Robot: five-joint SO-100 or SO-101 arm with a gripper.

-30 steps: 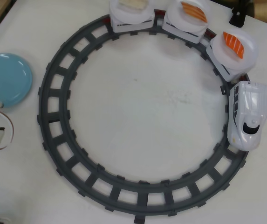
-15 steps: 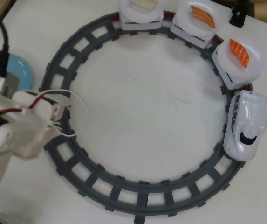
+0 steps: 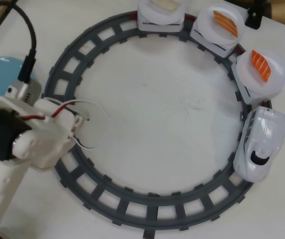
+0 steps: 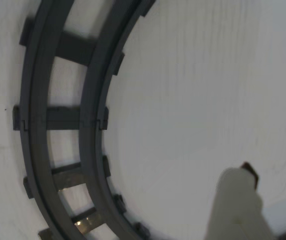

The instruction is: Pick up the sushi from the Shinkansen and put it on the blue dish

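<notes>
The sushi (image 3: 261, 65), red-orange with pale stripes, lies on the white plate of the car right behind the Shinkansen (image 3: 259, 144), a white locomotive on the right side of the grey track (image 3: 132, 199) in the overhead view. The blue dish (image 3: 0, 74) sits at the left edge, partly covered by my arm (image 3: 33, 142). My arm reaches over the track's left side, far from the sushi. Its fingers are hidden under it there. The wrist view shows only one blurred pale finger (image 4: 237, 207) above bare table and a curve of the track (image 4: 90, 110).
Two more cars follow at the top of the overhead view, one with a paler orange piece (image 3: 225, 21) and one with a cream piece (image 3: 163, 4). A black cable (image 3: 30, 45) runs along my arm. A dark object (image 3: 255, 15) stands at the top right.
My arm has come in from the left edge and now hangs over the track's left side. The train has rolled a little clockwise, carrying the sushi with it.
</notes>
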